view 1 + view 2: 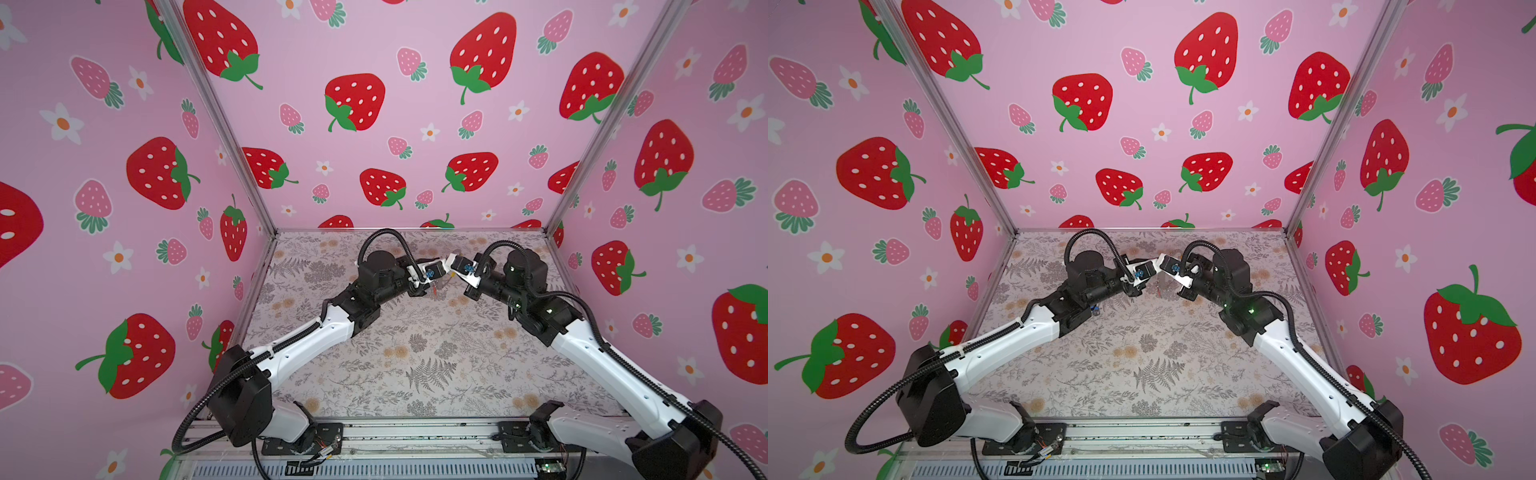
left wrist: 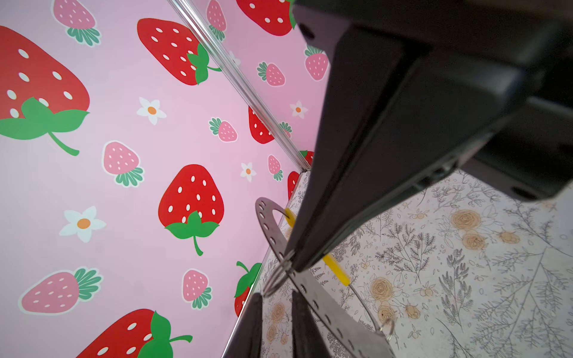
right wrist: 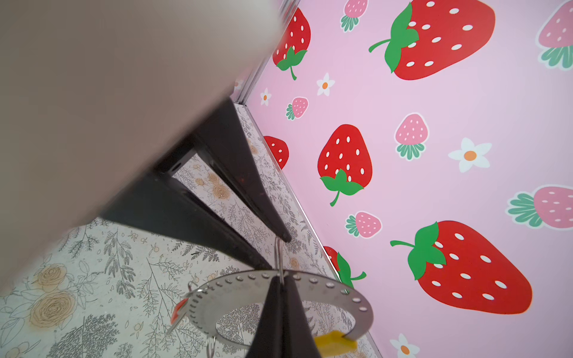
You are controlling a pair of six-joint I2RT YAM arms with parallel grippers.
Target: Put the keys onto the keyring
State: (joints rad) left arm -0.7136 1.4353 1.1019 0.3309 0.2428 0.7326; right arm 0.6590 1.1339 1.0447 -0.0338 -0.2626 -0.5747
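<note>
R tool [image 3: 280, 279] is pinching the keyring [image 3: 359, 307] by its rim, up over the far tabletop [image 3: 93, 279] between both arms. L tool [image 3: 279, 253] is pointing at that same spot from opposite. Its tips are sitting narrowly apart w/ a thin wire loop [image 3: 278, 248] between them (not clamped, by the look). Keyring's showing flat, grey, perforated, w/ a yellow segment [image 3: 335, 342]. A red tag [image 3: 178, 310] is dangling beside it.

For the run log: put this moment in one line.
right claw: shut on keyring; left claw: open, at keyring; red tag: beside keyring

Floral-print tabletop [image 1: 415, 353] enclosed by 3 pink strawberry-patterned walls [image 1: 374, 50].
</note>
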